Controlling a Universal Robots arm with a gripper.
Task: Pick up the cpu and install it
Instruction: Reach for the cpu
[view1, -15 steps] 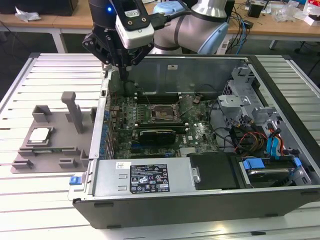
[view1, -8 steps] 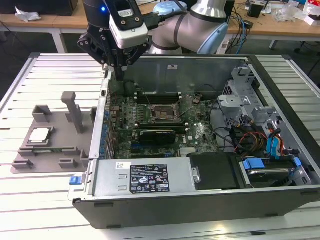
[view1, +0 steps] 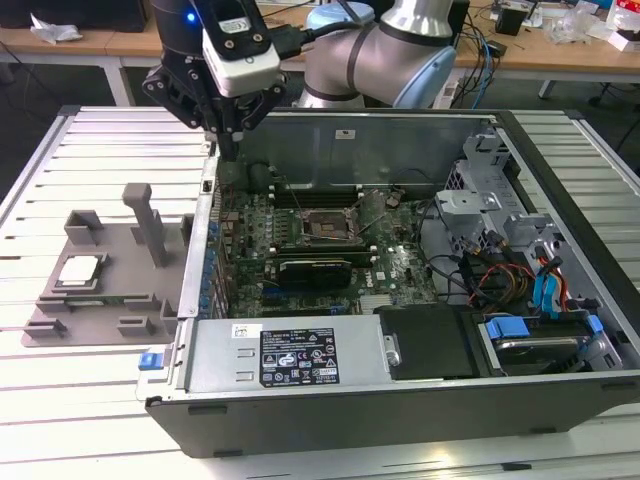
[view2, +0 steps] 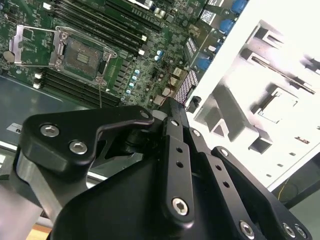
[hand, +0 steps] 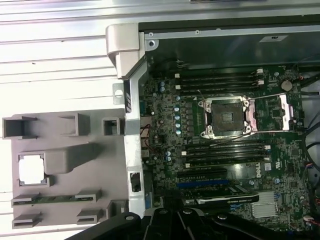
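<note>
The cpu (view1: 80, 270) is a small silvery square lying flat in a pocket of the grey fixture (view1: 140, 300), at the exterior view's left, outside the computer case. In the first wrist view the cpu (hand: 31, 169) shows as a bright square in the fixture (hand: 65, 155). The open socket (view1: 325, 228) sits on the motherboard inside the case, and appears in both wrist views (hand: 226, 117) (view2: 80, 52). My gripper (view1: 230, 148) hangs above the case's rear left corner, between fixture and socket. Its fingers meet at the tips and hold nothing.
The open computer case (view1: 400, 400) lies on a slatted metal table (view1: 90, 420). A black card (view1: 315, 268) and memory slots flank the socket. Drive bays and cables (view1: 520, 280) fill the case's right side. An upright post (view1: 148, 225) rises from the fixture.
</note>
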